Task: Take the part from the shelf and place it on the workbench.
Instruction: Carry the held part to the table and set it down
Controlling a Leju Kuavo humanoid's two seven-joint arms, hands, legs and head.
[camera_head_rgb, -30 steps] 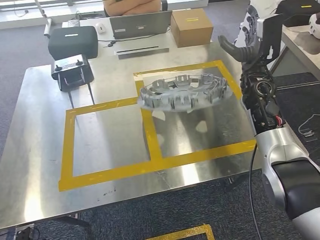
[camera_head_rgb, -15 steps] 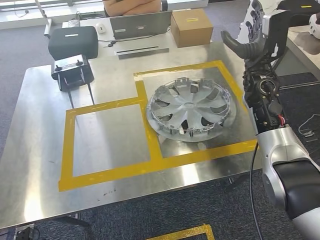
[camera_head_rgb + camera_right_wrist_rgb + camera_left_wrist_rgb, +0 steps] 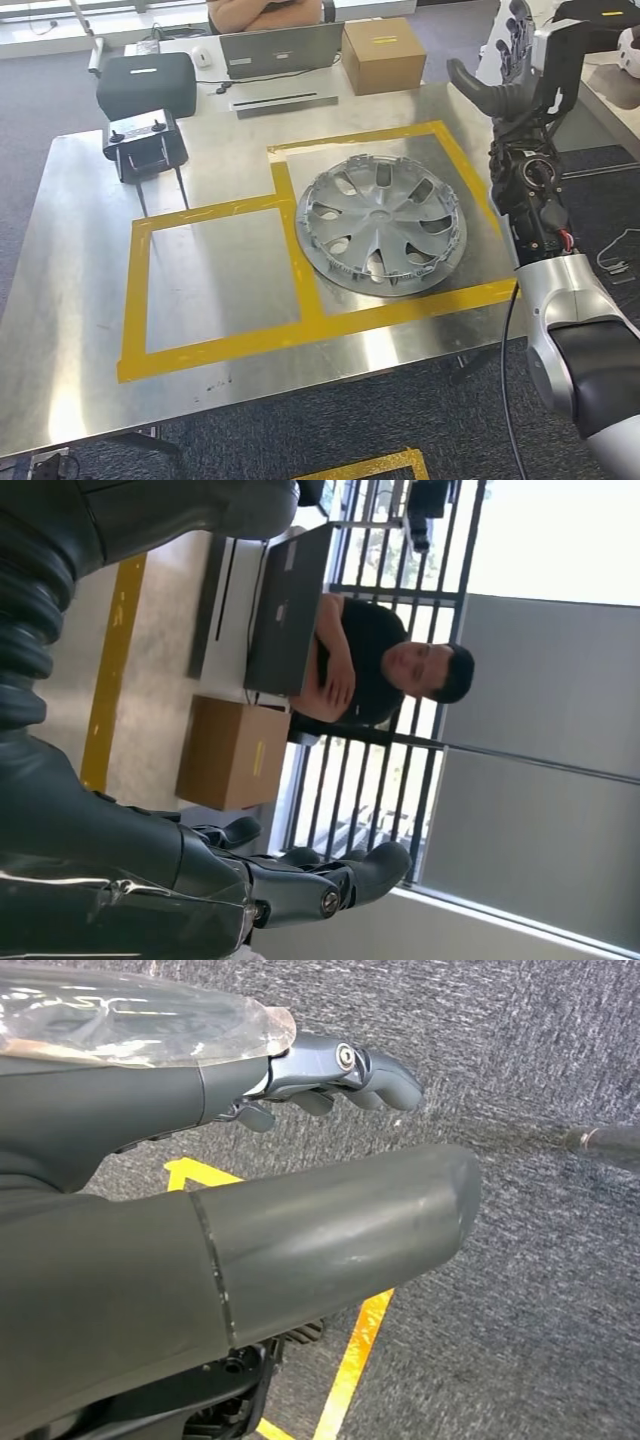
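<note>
Now that the part [image 3: 380,222], a round silver wheel cover, lies flat on the workbench [image 3: 75,300], the job looks almost done. The wheel cover sits inside the yellow tape box [image 3: 309,300] nearest the right edge of the workbench. Its near rim just touches the yellow line on the side close to the robot.

The right hand [image 3: 521,60] is up in the air past the far right corner of the workbench, well apart from the wheel cover. Its fingers are spread and it holds nothing. In the right wrist view the right hand's fingers [image 3: 302,880] stick out straight, with nothing between them.

The left hand [image 3: 332,1065] hangs down over the grey carpet. Its fingers look stretched out and it holds nothing.

What could go wrong? The right arm is tall and close to the right edge of the workbench. If it swings down low on its way back, it could bump the wheel cover and push it over the yellow line or even off the edge. The shiny metal top looks slippery, so a small knock might slide the cover a long way. A brown box [image 3: 383,52] and a laptop [image 3: 281,48] sit by the far edge, and a person sits behind them, so a wide swing that way could hit those too.
</note>
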